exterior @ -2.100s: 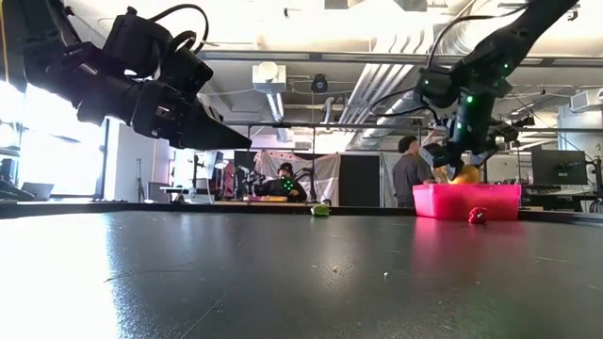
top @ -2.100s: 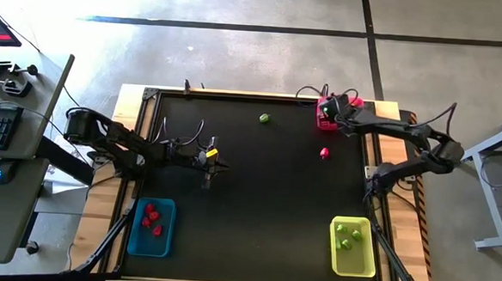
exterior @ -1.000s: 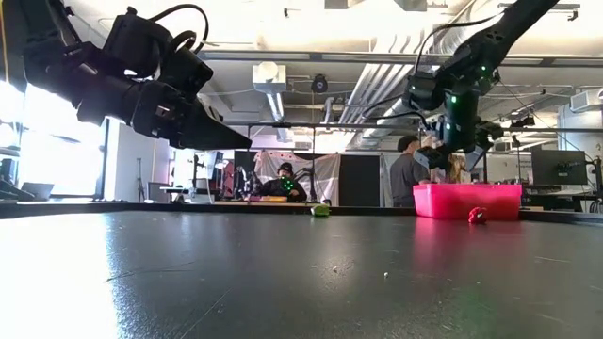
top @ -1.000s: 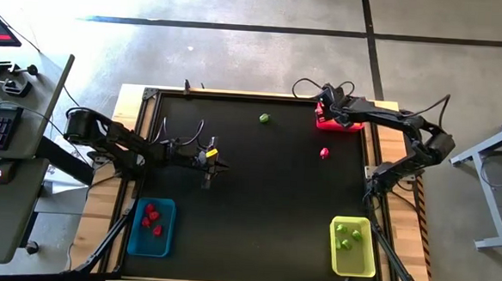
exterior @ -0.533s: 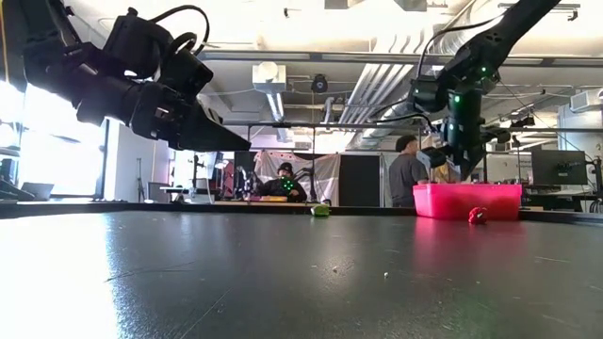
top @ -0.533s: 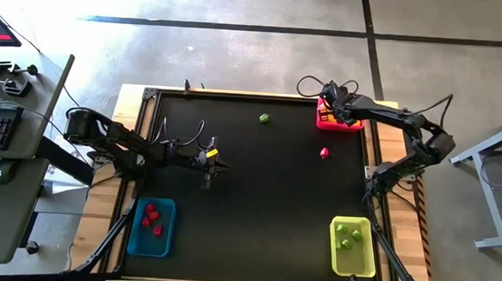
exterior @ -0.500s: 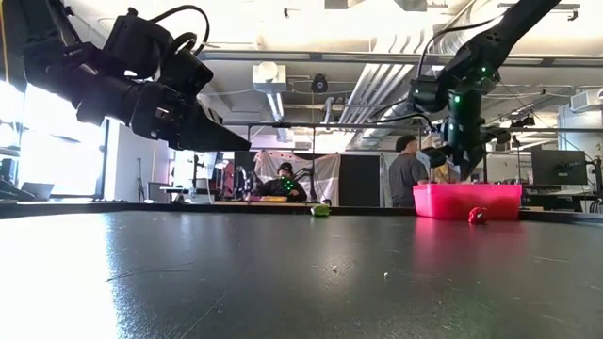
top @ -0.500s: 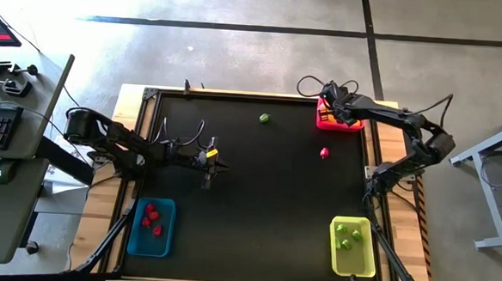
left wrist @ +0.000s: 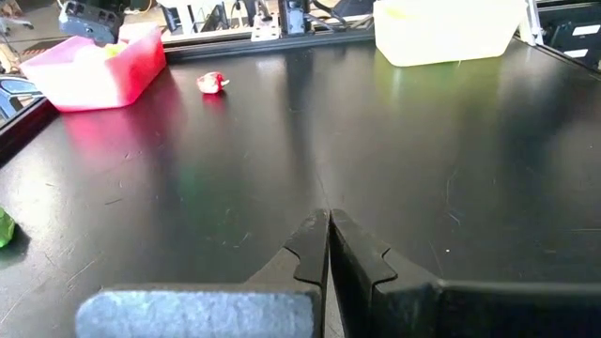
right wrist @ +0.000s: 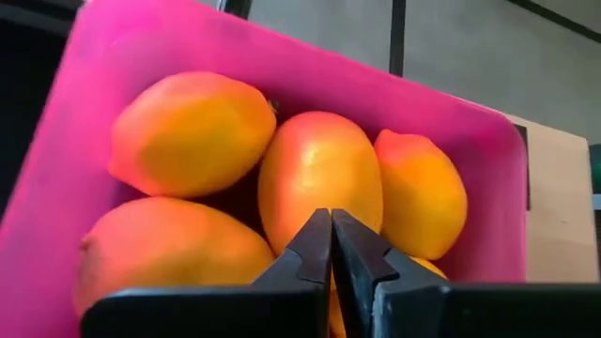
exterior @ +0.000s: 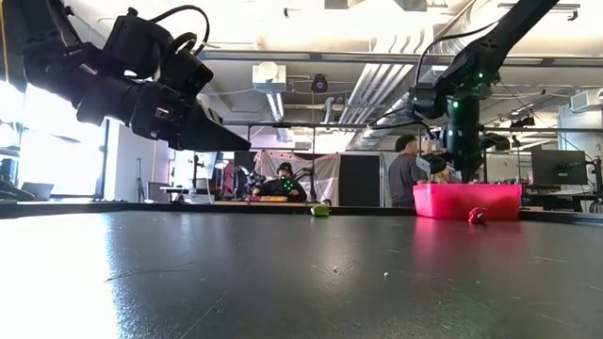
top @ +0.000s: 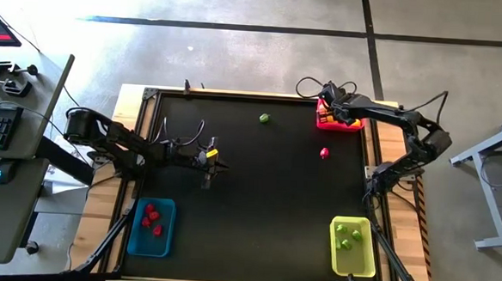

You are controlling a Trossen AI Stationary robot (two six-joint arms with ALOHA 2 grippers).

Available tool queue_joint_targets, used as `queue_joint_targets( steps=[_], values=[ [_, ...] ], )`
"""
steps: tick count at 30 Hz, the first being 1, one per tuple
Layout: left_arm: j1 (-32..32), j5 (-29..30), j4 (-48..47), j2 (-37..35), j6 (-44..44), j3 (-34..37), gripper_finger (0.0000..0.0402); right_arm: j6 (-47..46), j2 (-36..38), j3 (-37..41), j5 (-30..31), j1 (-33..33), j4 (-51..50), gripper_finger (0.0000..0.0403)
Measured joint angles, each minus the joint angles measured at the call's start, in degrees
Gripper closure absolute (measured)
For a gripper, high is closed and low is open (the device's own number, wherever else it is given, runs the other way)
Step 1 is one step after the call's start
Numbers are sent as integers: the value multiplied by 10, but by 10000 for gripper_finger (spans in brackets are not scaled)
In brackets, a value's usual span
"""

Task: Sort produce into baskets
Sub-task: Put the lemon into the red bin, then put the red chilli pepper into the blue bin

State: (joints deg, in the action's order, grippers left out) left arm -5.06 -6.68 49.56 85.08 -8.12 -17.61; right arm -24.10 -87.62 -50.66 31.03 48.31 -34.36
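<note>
The right gripper [right wrist: 330, 246] hangs over the pink basket [top: 336, 121] at the table's far right corner, fingers pinched together on nothing, just above the orange-red mangoes [right wrist: 319, 178] piled inside. Probably it is free to fetch another piece. A red piece [top: 324, 152] lies near that basket and a green piece [top: 264, 118] farther along the far edge, both unsorted. The blue basket [top: 134, 236] holds reds, the yellow-green basket [top: 351, 258] greens. The left gripper [left wrist: 329, 249] waits clenched and empty over the table's left side.
</note>
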Motion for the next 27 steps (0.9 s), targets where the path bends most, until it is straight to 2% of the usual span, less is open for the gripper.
queue_joint_targets(
  steps=[6,13,17,21,24,27],
  values=[
    [0,0,0,0,-1,0,401,6,48,-10,13,-47,-40,402],
    [0,0,0,0,0,0,401,-51,135,-5,-7,-200,-96,403],
    [0,0,0,0,4,0,401,-152,159,36,-8,-298,-98,403],
    [0,0,0,0,6,0,401,-298,161,87,0,-382,-100,402],
    [0,0,0,0,6,0,401,-383,151,120,9,-428,-95,396],
    [0,0,0,0,6,0,401,-438,137,137,24,-457,-90,373]
  ],
)
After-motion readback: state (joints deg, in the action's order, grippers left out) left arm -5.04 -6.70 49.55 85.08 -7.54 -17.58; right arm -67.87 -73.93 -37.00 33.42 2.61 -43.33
